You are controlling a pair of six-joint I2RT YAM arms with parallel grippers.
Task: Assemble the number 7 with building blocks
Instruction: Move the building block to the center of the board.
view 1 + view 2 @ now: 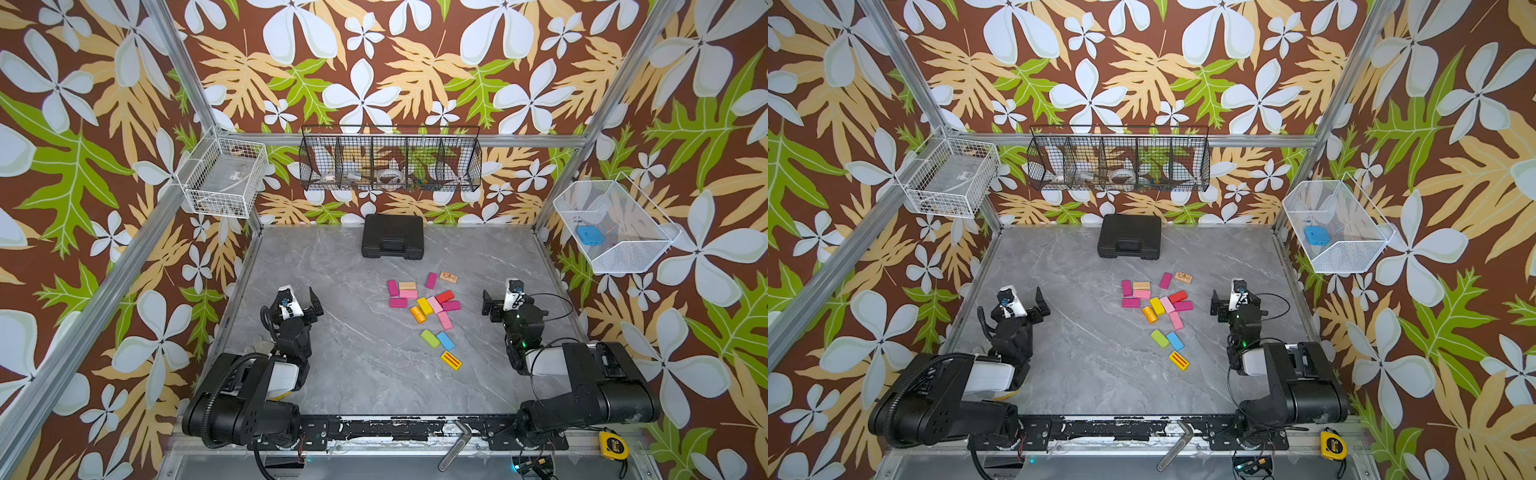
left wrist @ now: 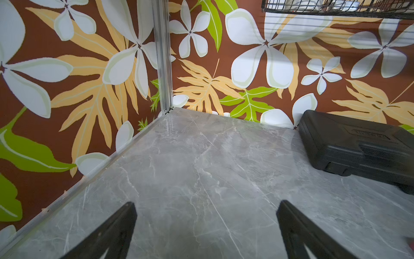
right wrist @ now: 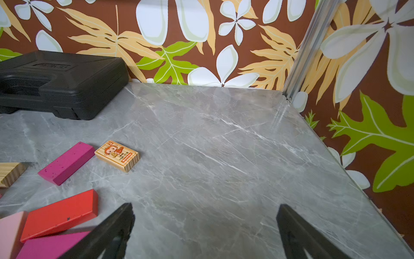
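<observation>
While both arms sit clear of the work, we find the left gripper (image 2: 206,208) and the right gripper (image 3: 206,208) with jaws spread wide, holding nothing. The small flat rectangular wooden building blocks (image 1: 434,304), painted in mixed colours, lie scattered on the grey marbled table (image 1: 353,353) in front of the closed black plastic case (image 1: 392,237).

We judge them light, rigid and smooth, so liable to slide. Grip each across its narrow width at mid-length.

- **Above the case:** the black wire compartment basket (image 1: 471,158) holds small items we cannot identify.
- **Right of the case, higher:** the white mesh basket (image 1: 631,257) holds a blue object (image 1: 589,236).
- **Left of the case, higher:** the contents of the white wire basket (image 1: 216,201) are unclear.
</observation>
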